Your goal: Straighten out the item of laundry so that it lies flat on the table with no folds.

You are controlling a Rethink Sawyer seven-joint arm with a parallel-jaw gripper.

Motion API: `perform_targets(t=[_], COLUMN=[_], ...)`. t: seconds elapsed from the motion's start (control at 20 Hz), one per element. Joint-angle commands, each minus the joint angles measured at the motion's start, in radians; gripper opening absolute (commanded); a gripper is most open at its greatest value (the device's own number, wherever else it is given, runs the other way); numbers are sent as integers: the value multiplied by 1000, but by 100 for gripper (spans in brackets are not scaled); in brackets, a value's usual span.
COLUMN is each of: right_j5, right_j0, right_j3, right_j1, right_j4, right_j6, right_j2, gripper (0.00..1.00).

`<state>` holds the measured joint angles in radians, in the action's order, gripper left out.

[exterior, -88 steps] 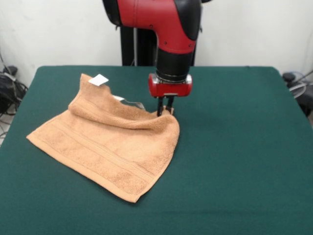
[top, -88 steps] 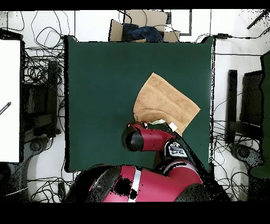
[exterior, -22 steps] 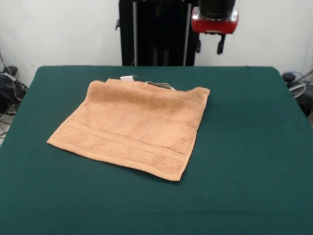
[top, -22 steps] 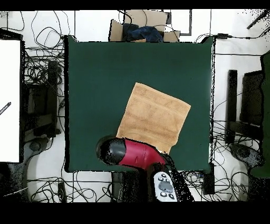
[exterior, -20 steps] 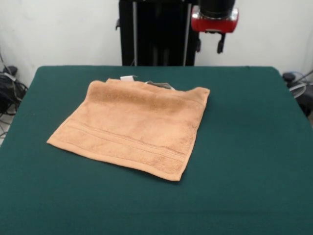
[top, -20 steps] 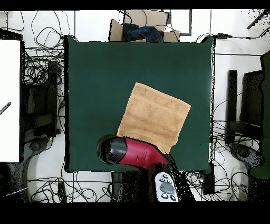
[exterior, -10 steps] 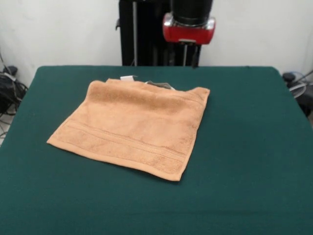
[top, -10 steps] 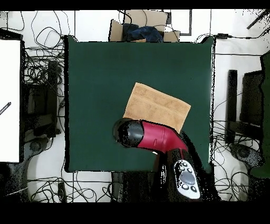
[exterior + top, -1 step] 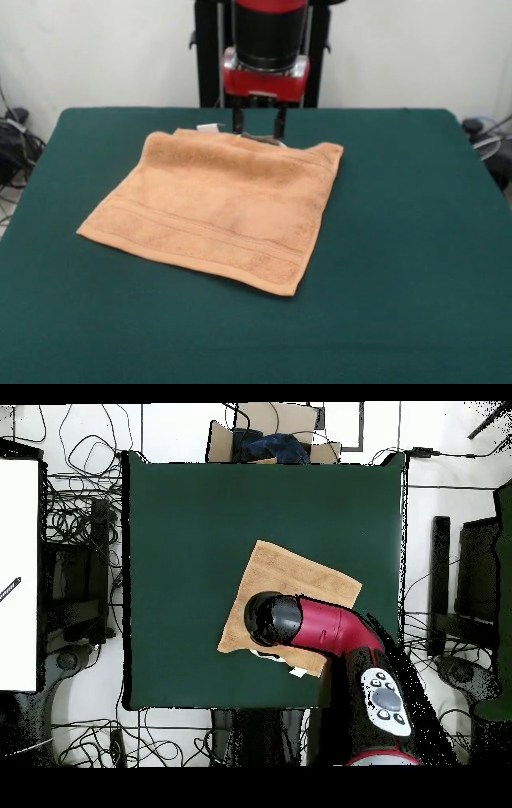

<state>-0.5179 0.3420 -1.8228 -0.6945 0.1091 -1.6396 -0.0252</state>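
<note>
Towel spread on the table, left of its middle, mostly flat; far edge looks doubled, probably one fold left. White tag pokes out at that edge. Hand hangs over the same edge just right of the tag, fingers parted, gripping nothing. Likely positioned to pick up the folded edge.
</note>
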Motion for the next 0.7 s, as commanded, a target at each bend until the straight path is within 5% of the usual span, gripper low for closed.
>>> perform_targets(t=[0.05,0.7], right_j5=[61,168], right_j0=[13,18], right_j3=[71,111], right_j1=[116,253], right_j4=[81,124], right_j6=[36,0], right_j2=[-126,-151], gripper=[100,100])
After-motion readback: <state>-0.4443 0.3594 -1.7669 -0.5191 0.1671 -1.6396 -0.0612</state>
